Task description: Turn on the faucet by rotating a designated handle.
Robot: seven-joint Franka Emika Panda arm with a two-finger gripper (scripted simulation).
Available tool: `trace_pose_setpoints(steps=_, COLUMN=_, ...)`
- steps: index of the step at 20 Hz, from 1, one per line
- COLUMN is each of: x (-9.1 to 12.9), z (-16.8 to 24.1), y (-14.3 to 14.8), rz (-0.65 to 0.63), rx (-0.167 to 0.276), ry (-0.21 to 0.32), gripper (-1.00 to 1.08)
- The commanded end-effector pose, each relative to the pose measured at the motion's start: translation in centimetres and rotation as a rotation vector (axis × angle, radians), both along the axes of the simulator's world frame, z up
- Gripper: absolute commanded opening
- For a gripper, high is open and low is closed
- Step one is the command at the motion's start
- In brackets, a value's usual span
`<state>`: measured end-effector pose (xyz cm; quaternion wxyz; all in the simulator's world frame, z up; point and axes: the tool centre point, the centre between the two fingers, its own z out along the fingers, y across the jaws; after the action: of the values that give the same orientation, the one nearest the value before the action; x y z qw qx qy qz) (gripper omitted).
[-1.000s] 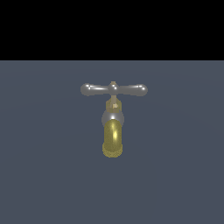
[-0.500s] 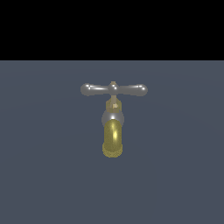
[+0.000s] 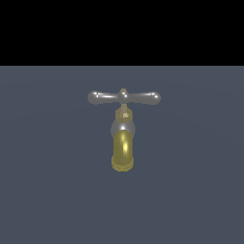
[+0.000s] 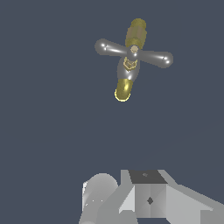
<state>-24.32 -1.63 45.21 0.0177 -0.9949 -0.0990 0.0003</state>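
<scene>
My wrist camera looks down on the faucet (image 4: 127,61), which stands alone on a flat slate-grey floor (image 4: 52,131), well apart from me with only bare surface between us. Its handle (image 4: 133,53), a slim silver crossbar with bulbous ends and a small brass nub at the centre, sits on top of the brass stem, and the brass-yellow spout (image 4: 124,89) curves out below the grey collar. In this view a second brass part shows beyond the crossbar on the far side. In the exterior view the faucet (image 3: 123,128) sits near the middle of the grey ground, the handle (image 3: 124,97) lying level from the exterior view's left to its right, and the spout (image 3: 122,151) arching toward that camera with its mouth facing down. Above the ground there is only a black band (image 3: 122,31). Nothing stands between the tap and me, and nothing touches the crossbar. Of my own body I see only pale grey blocks and a rounded cylinder at the edge of the wrist view (image 4: 144,197); my fingertips are not visible, so I cannot tell whether my jaws are apart or together.
</scene>
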Motion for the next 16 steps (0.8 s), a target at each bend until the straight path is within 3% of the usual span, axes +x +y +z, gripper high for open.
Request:
trace_pose_setpoints(steps=1, x=0.3, z=-1.1, y=-0.7, rz=0.055, rx=-0.001, ry=-0.001, gripper=-1.0)
trace_pose_setpoints(steps=16, x=3.1, z=-8.0, y=-4.6, rz=0.409, rx=-0.01, ry=-0.007, gripper=-1.0)
